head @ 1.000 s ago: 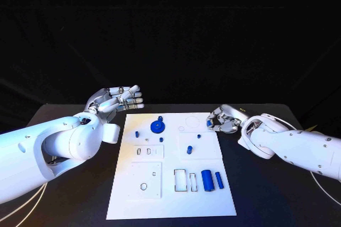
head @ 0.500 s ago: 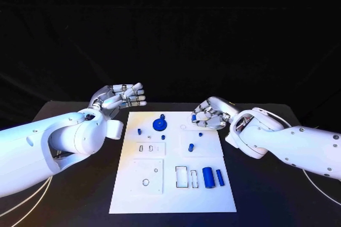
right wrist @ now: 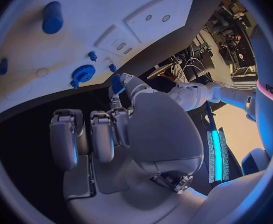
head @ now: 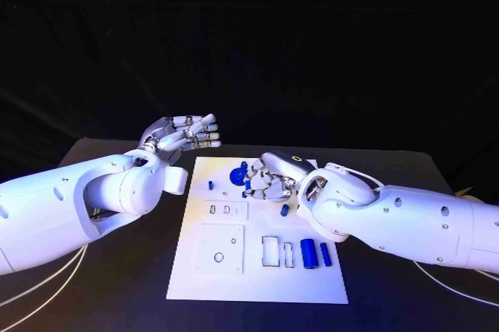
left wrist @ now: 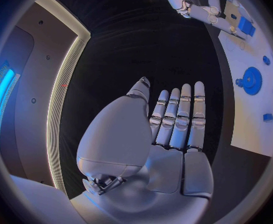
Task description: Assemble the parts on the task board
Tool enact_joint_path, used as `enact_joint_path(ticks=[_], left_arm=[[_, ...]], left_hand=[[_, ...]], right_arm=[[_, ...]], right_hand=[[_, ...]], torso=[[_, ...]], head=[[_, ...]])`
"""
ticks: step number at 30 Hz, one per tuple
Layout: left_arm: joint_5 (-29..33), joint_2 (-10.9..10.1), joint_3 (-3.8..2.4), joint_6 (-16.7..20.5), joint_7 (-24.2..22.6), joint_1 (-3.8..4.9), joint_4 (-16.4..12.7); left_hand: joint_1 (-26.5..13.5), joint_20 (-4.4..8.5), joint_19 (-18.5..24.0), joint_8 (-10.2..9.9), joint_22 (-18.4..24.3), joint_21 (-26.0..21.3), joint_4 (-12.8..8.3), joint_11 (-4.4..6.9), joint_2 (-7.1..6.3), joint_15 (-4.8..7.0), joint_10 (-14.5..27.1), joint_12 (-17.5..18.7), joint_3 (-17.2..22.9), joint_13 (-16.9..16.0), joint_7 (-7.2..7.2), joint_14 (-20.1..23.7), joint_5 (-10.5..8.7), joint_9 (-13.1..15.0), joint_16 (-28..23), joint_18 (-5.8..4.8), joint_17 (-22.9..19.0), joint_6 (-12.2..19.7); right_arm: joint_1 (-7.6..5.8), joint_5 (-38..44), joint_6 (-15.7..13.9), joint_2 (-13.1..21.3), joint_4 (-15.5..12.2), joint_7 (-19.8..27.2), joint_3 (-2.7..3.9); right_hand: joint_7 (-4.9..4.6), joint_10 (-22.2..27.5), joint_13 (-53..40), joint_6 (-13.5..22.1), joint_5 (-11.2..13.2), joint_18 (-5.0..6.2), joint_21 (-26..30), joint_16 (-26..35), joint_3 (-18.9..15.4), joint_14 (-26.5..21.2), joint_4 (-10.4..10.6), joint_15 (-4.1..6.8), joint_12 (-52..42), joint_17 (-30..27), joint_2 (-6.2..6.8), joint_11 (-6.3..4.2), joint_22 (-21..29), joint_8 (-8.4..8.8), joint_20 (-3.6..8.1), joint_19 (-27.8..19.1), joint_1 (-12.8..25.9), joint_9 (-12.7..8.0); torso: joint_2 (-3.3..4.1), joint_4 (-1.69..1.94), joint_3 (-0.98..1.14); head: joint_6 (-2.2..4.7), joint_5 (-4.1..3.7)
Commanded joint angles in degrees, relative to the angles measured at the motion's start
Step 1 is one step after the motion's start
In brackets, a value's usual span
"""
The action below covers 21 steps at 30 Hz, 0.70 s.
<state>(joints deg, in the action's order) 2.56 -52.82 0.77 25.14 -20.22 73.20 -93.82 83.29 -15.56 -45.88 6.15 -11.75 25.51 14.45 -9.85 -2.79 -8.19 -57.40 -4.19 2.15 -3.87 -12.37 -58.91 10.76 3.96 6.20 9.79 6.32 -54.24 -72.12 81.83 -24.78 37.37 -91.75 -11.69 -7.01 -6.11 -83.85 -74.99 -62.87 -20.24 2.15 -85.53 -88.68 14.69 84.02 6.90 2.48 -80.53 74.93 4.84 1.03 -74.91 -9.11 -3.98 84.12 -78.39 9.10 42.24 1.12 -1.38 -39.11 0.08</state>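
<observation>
The right hand [head: 268, 183] had swung in over the board [head: 257, 274], pinching a blue part [right wrist: 116, 83], ready to place; the left hand [head: 185, 136] waited empty, fingers apart.

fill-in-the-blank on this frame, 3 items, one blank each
The part pinched by the right robot hand is coloured ____.
The left robot hand, fingers apart, holds ____.
On the task board, the toothed blue piece is a ____.
Missing words: blue; nothing; gear.
</observation>
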Motion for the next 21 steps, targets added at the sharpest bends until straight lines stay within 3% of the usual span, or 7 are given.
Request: enact_joint_path(ticks=[1,6,11,21], left_arm=[[0.1,0.3,-0.01,-0.5,0.0,0.02,0.0],[0.1,0.4,0.00,-0.3,0.1,0.01,0.0],[0.1,0.4,0.01,-0.4,0.1,0.01,-0.1],[0.1,0.5,0.01,-0.7,0.1,0.01,-0.1]], left_hand=[[0.7,0.02,0.4,-0.2,-0.1,0.3,-0.3,-0.34,0.03,0.01,-0.2,0.3,0.0,0.1,-0.16,-0.3,-0.32,-0.1,-0.2,0.57,0.1,-0.1],[0.7,0.02,0.4,-0.2,-0.1,0.3,-0.3,-0.34,0.03,0.01,-0.2,0.3,0.0,0.1,-0.15,-0.3,-0.32,-0.1,-0.2,0.57,0.1,-0.1],[0.7,0.01,0.4,-0.3,-0.1,0.3,-0.3,-0.33,0.04,0.01,-0.2,0.3,0.0,0.1,-0.15,-0.3,-0.32,-0.1,-0.2,0.57,0.1,-0.1],[0.7,0.01,0.4,-0.3,-0.1,0.3,-0.3,-0.33,0.04,0.02,-0.2,0.3,0.0,0.1,-0.15,-0.3,-0.32,-0.1,-0.2,0.57,0.1,-0.1]], right_arm=[[0.85,6.4,2.6,-1.6,0.8,-3.4,-0.19],[2.24,8.0,3.4,-3.9,2.1,-4.2,-0.48],[3.40,8.8,4.2,-5.6,3.5,-4.7,-0.60],[4.47,10.3,4.4,-7.6,5.6,-5.2,-0.68]], right_hand=[[0.78,-0.3,-6.2,-0.6,0.3,-0.92,-0.4,-0.2,-0.2,5.4,0.2,0.30,-0.3,12.3,-0.11,-0.19,-11.7,-0.89,0.34,2.7,0.7,3.7],[0.81,-0.4,-6.4,-0.6,0.4,-0.92,-0.4,-0.3,-0.2,5.4,0.2,0.32,-0.4,12.5,-0.02,-0.22,-11.7,-0.91,0.35,2.7,0.9,3.8],[0.82,-0.4,-6.4,-0.6,0.4,-0.92,-0.4,-0.3,-0.2,5.4,0.2,0.32,-0.4,12.5,-0.01,-0.23,-11.7,-0.92,0.35,2.7,0.9,3.8],[0.80,-0.4,-6.3,-0.6,0.5,-0.90,-0.4,-0.3,-0.3,5.4,0.3,0.34,-0.4,12.5,0.11,-0.22,-11.7,-0.85,0.37,2.7,1.2,3.8]], torso=[[0.03,0.13,-0.06],[0.06,0.07,0.07],[0.06,0.02,0.08],[0.06,0.01,0.12]], head=[[-0.19,0.17],[-0.45,0.54],[-0.77,0.97],[-1.01,1.51]])
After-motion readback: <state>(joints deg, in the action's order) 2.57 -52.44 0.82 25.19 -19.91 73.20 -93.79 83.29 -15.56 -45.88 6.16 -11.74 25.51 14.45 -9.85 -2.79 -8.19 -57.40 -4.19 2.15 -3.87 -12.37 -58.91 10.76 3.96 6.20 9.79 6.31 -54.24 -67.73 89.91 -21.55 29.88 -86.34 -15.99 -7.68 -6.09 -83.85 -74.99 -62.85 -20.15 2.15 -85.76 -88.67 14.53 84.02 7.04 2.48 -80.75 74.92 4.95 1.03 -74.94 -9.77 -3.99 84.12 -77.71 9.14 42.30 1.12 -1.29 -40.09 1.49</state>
